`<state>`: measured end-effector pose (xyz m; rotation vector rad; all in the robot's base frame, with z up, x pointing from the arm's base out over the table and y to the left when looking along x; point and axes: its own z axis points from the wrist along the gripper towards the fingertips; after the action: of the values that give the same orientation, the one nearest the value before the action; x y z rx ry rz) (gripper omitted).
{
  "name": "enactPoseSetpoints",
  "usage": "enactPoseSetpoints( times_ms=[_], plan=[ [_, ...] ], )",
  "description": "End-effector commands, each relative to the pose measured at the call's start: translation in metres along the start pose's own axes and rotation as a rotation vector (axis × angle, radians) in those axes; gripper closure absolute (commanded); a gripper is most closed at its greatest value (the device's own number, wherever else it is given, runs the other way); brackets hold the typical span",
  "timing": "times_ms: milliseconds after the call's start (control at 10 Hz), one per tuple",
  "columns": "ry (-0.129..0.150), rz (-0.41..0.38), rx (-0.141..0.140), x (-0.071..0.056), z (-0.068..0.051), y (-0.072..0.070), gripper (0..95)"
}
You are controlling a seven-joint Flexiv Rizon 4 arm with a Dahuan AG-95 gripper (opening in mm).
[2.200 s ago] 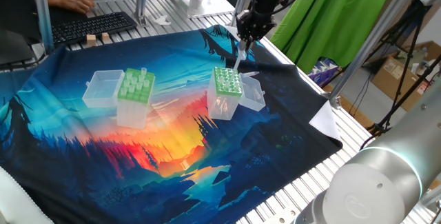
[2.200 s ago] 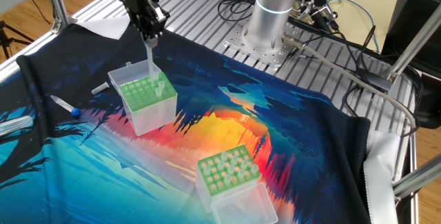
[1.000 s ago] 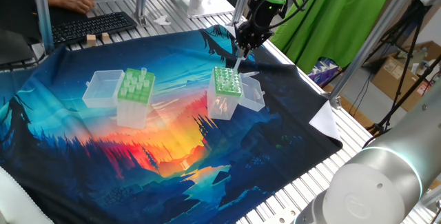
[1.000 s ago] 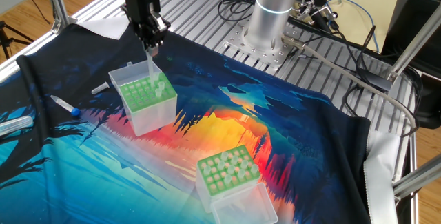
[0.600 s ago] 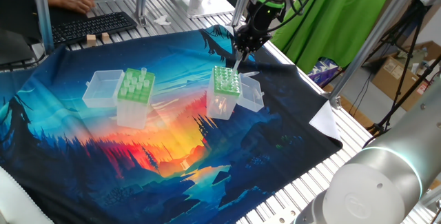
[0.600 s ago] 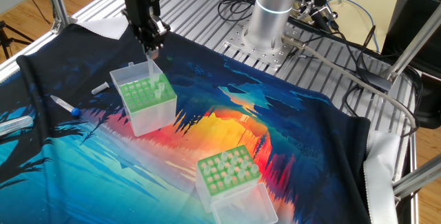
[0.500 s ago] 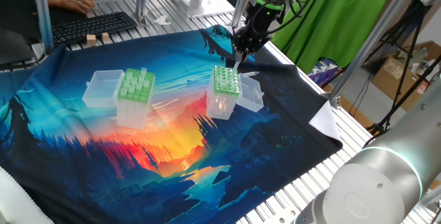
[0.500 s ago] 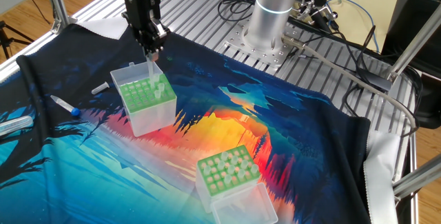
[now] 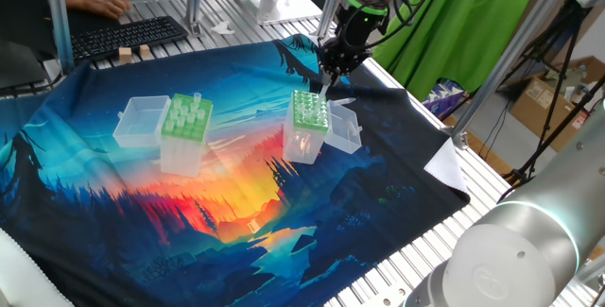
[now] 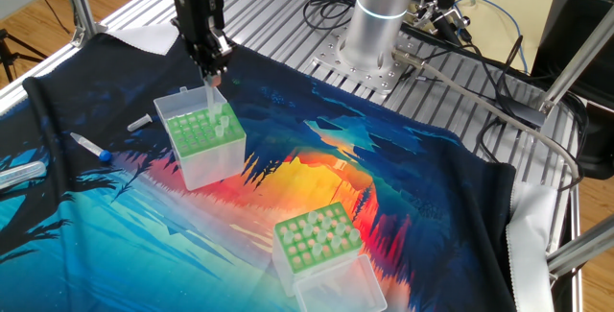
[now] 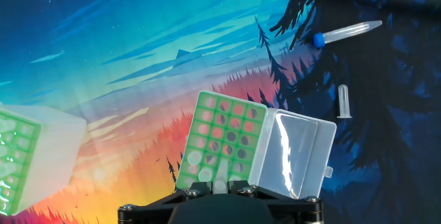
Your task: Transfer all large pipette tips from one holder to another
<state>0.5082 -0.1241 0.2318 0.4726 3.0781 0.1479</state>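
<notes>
One tip [image 10: 212,99] hangs from our end effector [image 10: 213,74], pinched in nearly closed jaws, its point now dipping into a hole of the target box [image 10: 203,135]. It has sunk since a moment ago; release looks near. Source box [image 10: 316,238] sits well apart.

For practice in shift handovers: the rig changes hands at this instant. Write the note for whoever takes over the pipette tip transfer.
Gripper: shut on one large pipette tip, pointing down over the darker-green holder; cannot tell whether the tip is in a hole yet.
Done: at least one tip stands in that holder.
Left: seat and release the held tip, then move the tips standing in the light-green holder. Both lids are open.
</notes>
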Motion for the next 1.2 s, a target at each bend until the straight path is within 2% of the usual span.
enactPoseSetpoints(
  times_ms=[100, 300, 400, 700, 900, 1100, 1200],
  plan=[
    [0.001, 0.011, 0.002, 0.000, 0.000, 0.000, 76.0],
    [0.002, 0.008, 0.001, 0.000, 0.000, 0.000, 76.0],
    [0.004, 0.007, 0.001, 0.001, 0.000, 0.001, 95.0],
    [-0.002, 0.052, 0.016, 0.008, -0.005, 0.018, 95.0],
    [-0.001, 0.093, 0.013, 0.016, -0.014, 0.037, 95.0],
    [0.000, 0.105, 0.014, 0.025, -0.029, 0.051, 95.0],
    [-0.002, 0.127, 0.014, 0.032, -0.038, 0.063, 95.0]
  ],
)
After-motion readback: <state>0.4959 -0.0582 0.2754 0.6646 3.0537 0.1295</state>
